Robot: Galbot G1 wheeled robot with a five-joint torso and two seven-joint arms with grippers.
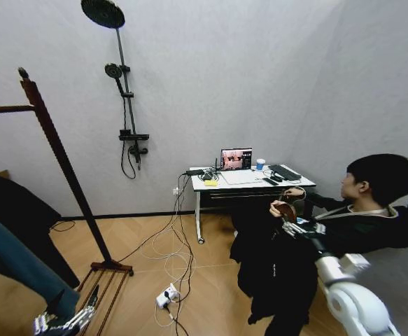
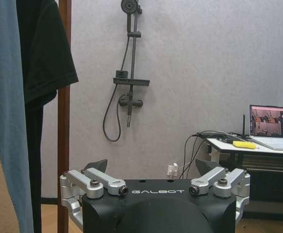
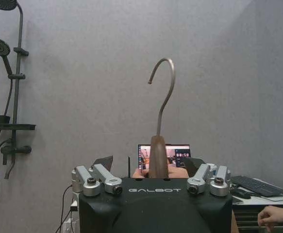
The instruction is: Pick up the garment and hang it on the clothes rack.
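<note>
The garment (image 1: 273, 269), a long black jacket, hangs from a wooden hanger (image 3: 158, 153) with a metal hook (image 3: 163, 94). My right gripper (image 1: 287, 213) is closing on it low at the right, in front of a seated person. In the right wrist view the hanger's neck stands between the fingers of the right gripper (image 3: 148, 164) with the hook pointing up. The clothes rack (image 1: 64, 164) stands at the left, its slatted base (image 1: 106, 283) on the floor. My left gripper (image 1: 64, 322) hangs low beside that base. The left gripper (image 2: 151, 167) is open with nothing in it, and the rack's post (image 2: 63, 121) is close by.
A blue garment (image 2: 5, 121) and a black shirt (image 2: 44, 48) hang on the rack. A white desk (image 1: 252, 180) with a laptop stands at the back wall. Cables and a power strip (image 1: 167, 295) lie on the floor between rack and desk. A shower fitting (image 1: 123, 91) is on the wall.
</note>
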